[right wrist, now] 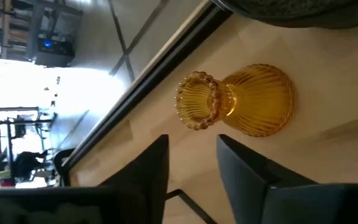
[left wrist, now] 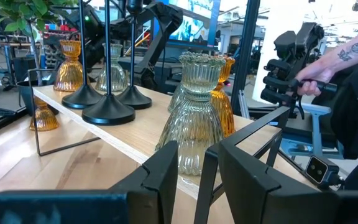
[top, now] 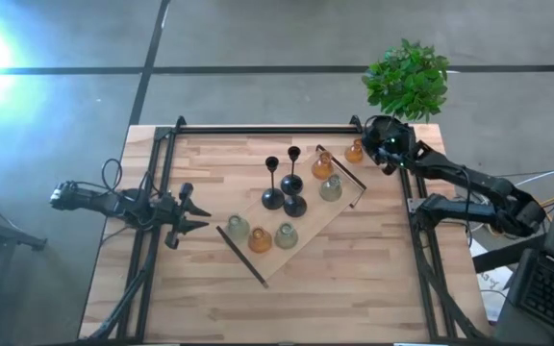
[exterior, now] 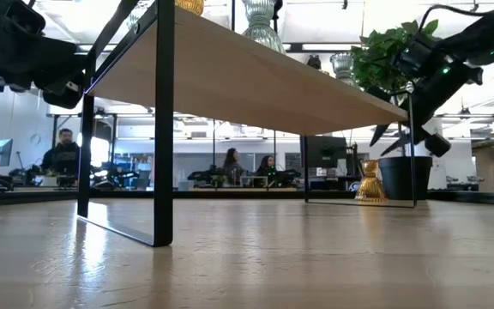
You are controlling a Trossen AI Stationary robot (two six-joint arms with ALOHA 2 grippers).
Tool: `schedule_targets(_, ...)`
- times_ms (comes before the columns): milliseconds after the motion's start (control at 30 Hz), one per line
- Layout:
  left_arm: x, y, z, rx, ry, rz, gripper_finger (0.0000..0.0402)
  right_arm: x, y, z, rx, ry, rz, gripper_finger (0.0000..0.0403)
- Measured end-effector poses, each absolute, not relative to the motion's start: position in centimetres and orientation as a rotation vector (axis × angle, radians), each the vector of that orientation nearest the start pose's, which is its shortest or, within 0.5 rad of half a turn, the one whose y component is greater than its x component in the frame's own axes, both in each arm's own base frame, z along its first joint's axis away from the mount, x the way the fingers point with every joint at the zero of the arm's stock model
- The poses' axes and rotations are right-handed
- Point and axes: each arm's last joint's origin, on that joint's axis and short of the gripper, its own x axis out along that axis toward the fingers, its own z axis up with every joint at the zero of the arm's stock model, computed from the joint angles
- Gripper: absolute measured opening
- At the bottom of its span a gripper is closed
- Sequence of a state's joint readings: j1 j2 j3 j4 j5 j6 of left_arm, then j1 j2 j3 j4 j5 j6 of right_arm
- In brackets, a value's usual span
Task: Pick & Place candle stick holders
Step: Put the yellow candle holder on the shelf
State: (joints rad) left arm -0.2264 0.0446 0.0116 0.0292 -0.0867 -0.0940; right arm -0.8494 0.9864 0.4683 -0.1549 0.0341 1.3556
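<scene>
My left gripper hovers at the table's left side, arm stretched flat, fingers parted and empty, pointing at the raised wooden shelf. On it, nearest that gripper, are two pale green holders with an amber one between, then three black stem holders, then an amber and a green one. Far right, my right gripper hangs beside the plant pot, fingers apart, gripping nothing, just off a lone amber holder standing on the tabletop.

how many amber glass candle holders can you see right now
3. One amber holder stands on the table off the shelf, near the right gripper; another is at the shelf's far end; the third sits between two green ones.
</scene>
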Motion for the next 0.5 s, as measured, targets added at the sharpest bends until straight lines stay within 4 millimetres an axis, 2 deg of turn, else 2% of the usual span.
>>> schedule_targets(233, 9.8, -2.0, 16.7, -0.093, 0.010, -0.140, 0.0120, 13.1, -15.0, 18.4, 1.531, -0.020, -1.215, 0.0170)
schedule_targets(500, 9.8, -2.0, 16.7, -0.093, 0.010, -0.140, 0.0120, 13.2, -15.3, 17.9, 1.529, -0.011, -1.248, 0.0195)
